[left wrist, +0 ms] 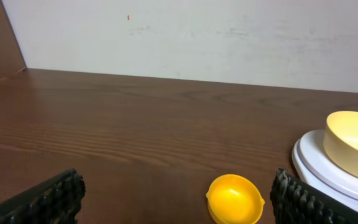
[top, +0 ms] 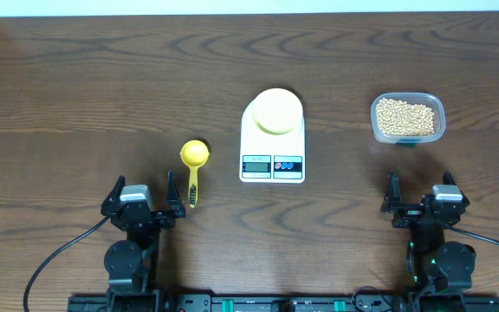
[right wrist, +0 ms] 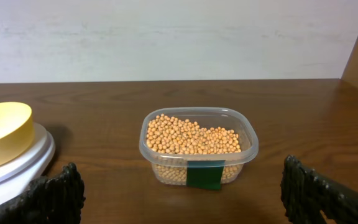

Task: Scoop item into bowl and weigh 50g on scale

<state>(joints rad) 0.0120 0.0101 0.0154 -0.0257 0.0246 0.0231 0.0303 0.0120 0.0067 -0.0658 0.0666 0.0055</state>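
Atop the flat white scale [top: 272, 149] sits a round pale-yellow bowl [top: 275, 111]; rightward, round beige beans [top: 405, 116] fill a clear tub [right wrist: 166, 158]; left gripper [top: 142, 198] and right gripper [top: 420, 192] gape empty.

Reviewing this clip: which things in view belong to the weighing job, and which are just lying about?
Job: beans, clear tub holding them, yellow scoop, bowl, scale under the bowl.
Lying about: nothing apart from the table.
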